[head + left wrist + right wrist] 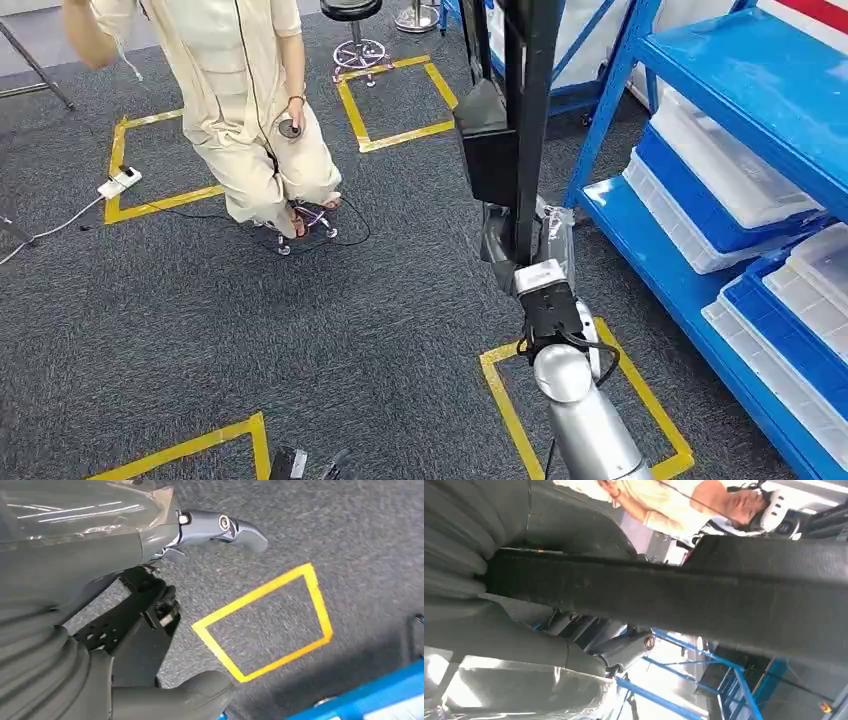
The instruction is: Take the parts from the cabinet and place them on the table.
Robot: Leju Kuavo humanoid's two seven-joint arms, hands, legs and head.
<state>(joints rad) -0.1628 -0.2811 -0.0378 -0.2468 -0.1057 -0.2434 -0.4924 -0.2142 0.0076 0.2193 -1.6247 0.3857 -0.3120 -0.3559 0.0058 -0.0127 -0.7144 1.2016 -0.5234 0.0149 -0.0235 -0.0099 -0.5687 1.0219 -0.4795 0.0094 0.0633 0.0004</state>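
Observation:
My right hand (pixel 522 238) is raised in front of me and grips a long black bar-shaped part (pixel 527 100) that stands upright, with a black box (pixel 487 142) on its side. In the right wrist view the black part (pixel 684 595) runs across the palm of the right hand (pixel 539 645), with the thumb on one side and the fingers (pixel 626 649) on the other. My left hand (pixel 150 545) hangs over the carpet, its fingers (pixel 225 529) stretched out and apart from the thumb (pixel 200 692), holding nothing.
The blue cabinet rack (pixel 760 90) stands at the right, with white and blue bins (pixel 720 190) on its shelves. A person in beige (pixel 250 100) sits on a wheeled stool ahead to the left. Yellow tape squares (pixel 585 400) mark the grey carpet, and a power strip (pixel 118 182) lies far left.

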